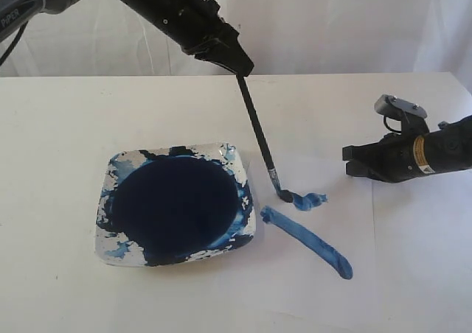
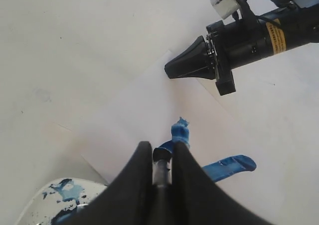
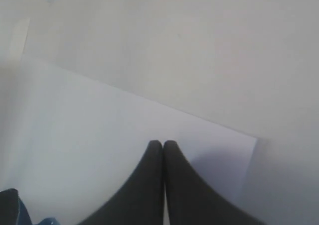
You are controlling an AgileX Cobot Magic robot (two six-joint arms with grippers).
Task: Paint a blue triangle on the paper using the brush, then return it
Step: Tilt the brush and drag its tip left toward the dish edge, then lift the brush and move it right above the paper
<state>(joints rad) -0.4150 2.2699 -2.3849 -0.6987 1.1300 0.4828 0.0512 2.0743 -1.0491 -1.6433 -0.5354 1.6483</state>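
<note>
The blue triangle's second side is being begun on the thin white paper, right of the worktop's middle, where one thick, streaky stroke is lying. The slim black brush is being pinched by the left claw; the right claw is being held pressed together nearby. A steady drag joining the strokes is being called for.

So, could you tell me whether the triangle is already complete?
No, only two separate blue strokes lie on the paper, with the brush touching the shorter one.
</note>
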